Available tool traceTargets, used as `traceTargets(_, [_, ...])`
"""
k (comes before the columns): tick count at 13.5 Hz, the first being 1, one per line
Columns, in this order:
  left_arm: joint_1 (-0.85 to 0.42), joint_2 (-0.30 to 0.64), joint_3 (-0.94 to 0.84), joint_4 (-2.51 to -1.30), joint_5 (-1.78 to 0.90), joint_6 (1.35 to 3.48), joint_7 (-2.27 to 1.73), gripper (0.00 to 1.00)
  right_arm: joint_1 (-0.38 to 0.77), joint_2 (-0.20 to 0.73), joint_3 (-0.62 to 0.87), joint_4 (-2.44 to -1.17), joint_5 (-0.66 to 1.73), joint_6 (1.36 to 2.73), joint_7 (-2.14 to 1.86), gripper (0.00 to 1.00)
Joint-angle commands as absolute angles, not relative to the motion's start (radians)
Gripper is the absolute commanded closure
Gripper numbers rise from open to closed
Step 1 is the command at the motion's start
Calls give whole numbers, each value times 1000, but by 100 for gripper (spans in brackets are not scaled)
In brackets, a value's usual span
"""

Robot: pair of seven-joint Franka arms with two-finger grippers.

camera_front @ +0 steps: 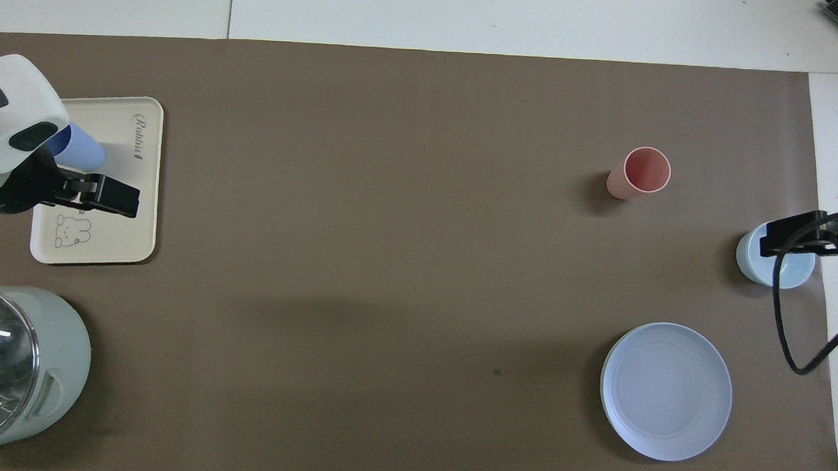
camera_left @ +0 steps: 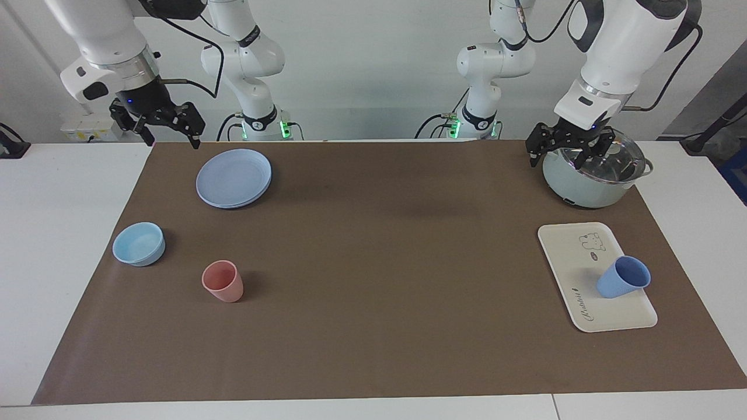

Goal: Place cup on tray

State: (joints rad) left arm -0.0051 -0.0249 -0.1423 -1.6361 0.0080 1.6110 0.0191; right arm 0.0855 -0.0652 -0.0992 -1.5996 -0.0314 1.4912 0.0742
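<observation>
**Cup position and gripper status**

Cup [camera_left: 623,277] stands on the tray [camera_left: 569,251], on the half farther from the robots, at the left arm's end of the table. You will see it upright with its mouth up.

Check the left gripper [camera_left: 569,153]: it hangs near the tray, fingers spread, holding nothing.

Check the right gripper [camera_left: 166,125]: it hangs near the bowl, fingers spread, holding nothing.

You will find the bowl [camera_left: 139,244] and the pink cup [camera_left: 223,281] at the right arm's end.
</observation>
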Motion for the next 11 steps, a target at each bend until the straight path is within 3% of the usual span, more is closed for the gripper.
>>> traceTargets(1, [-6, -46, -129, -1670, -5, 1617, 12, 0, 78, -71, -92, -1605, -32, 1482, 61, 0])
traceTargets(11, [-14, -44, -129, -1669, -3, 1629, 11, 0, 78, -71, -92, -1605, -32, 1483, 61, 0])
